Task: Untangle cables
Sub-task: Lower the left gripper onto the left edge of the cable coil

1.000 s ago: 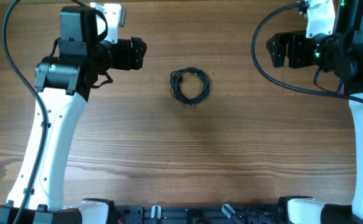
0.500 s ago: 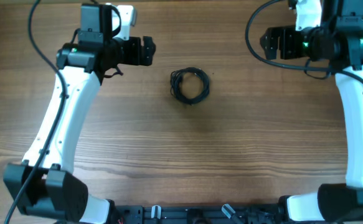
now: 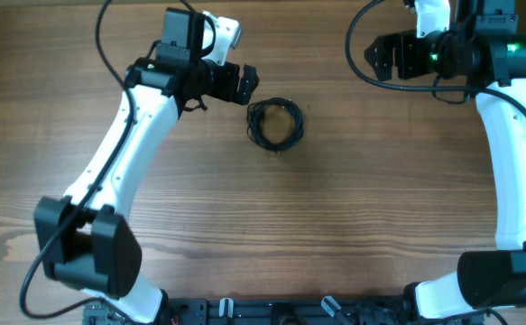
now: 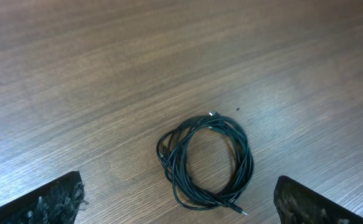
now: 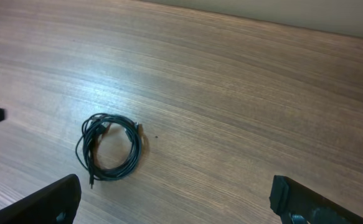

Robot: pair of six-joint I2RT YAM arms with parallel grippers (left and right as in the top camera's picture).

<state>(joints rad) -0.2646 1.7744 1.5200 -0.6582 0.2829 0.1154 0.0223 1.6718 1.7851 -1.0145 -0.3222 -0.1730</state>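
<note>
Though apart, cables [image 3: 275, 124] near left claw [image 3: 250, 82]

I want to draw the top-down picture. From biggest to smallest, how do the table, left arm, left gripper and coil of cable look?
1. table
2. left arm
3. left gripper
4. coil of cable. The gripper is also nearer the camera.
</note>
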